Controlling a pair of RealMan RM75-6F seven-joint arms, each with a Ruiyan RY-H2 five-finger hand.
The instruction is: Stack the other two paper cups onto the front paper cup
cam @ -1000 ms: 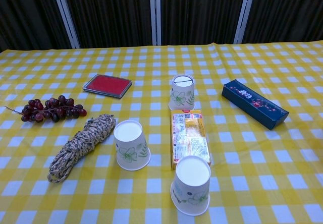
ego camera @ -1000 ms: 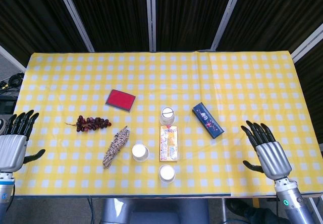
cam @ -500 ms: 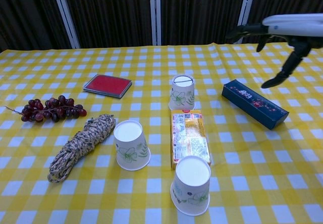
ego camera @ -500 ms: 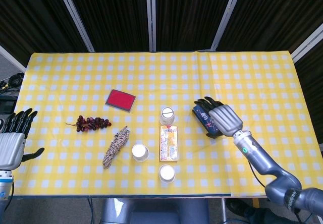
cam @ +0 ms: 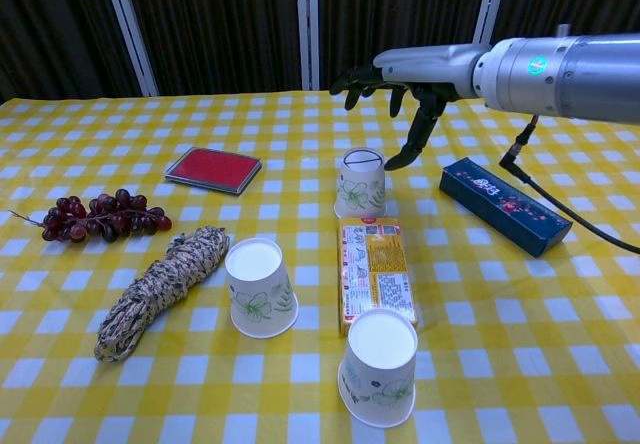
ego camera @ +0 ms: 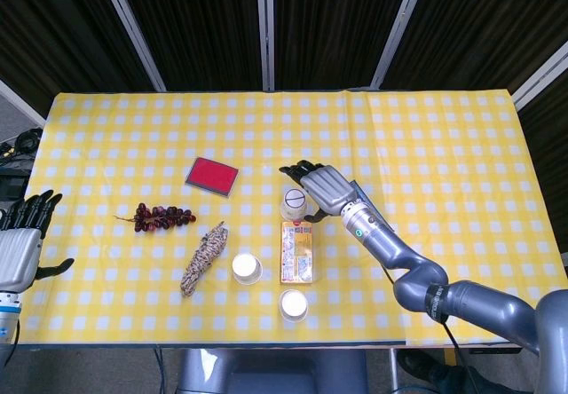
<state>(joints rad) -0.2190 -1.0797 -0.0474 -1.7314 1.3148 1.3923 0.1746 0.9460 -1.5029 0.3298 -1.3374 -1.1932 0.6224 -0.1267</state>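
No stacking is done: the right hand (cam: 405, 82), fingers spread and empty, hovers over the back cup (cam: 360, 183) mid-table, with the left cup (cam: 259, 288) and front cup (cam: 379, 366) near the front edge untouched.

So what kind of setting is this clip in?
Most likely a lab data-collection rig, not a home. A table with a yellow checked cloth stands before dark panels with metal framing, and unrelated props are laid out: paper cups, grapes, a coiled rope.
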